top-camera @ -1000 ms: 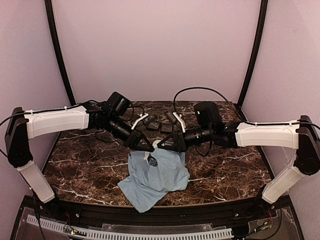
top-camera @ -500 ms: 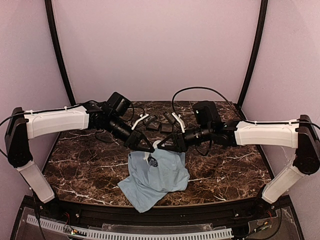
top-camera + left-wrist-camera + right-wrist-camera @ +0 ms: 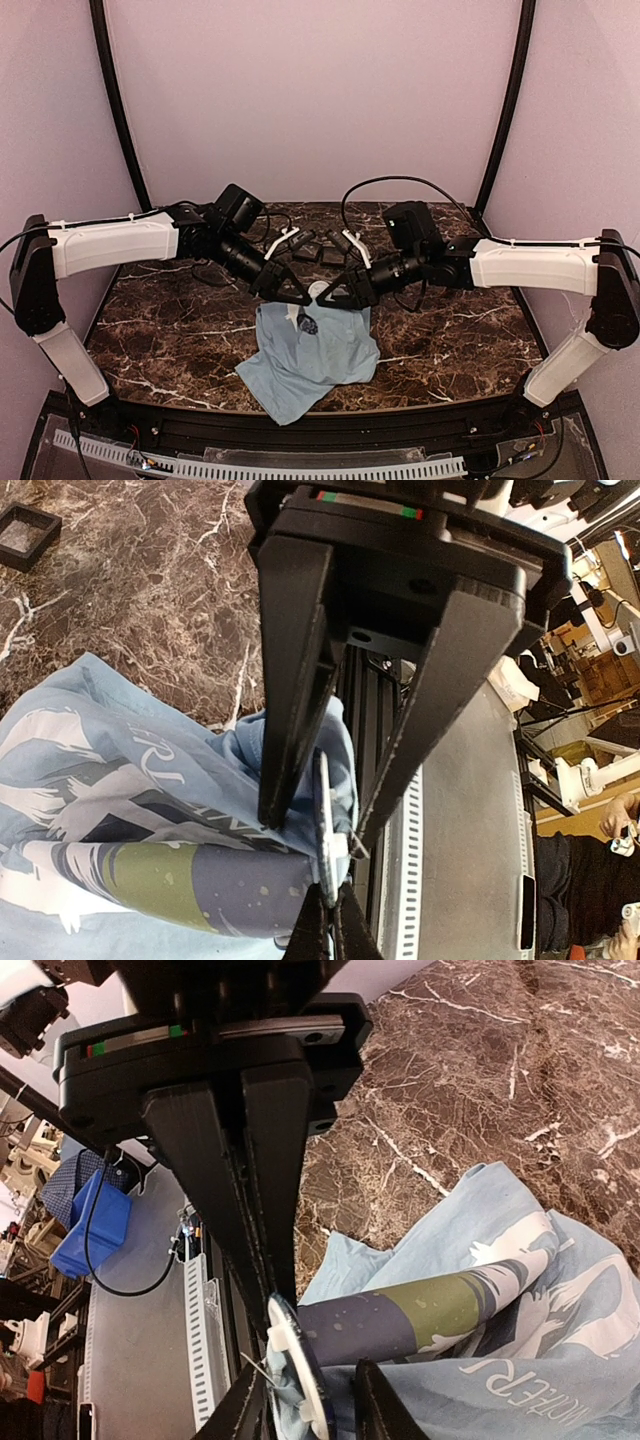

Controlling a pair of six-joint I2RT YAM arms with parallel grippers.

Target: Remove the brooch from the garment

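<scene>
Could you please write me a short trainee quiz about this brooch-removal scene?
1. True or false: neither end effector is anywhere near the shirt.
2. The shirt is: A red, B light blue, C black.
3. Which end effector has its fingers closed together at the rim of the brooch?
Key: 1 false; 2 B; 3 the left end effector, while the fingers of the right end effector stand apart on either side of the brooch.

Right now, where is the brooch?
In the right wrist view the brooch stands edge-on at the tip of the left pincer, against the bunched blue shirt; the left wrist view shows it between the spread fingers of the right pincer.
</scene>
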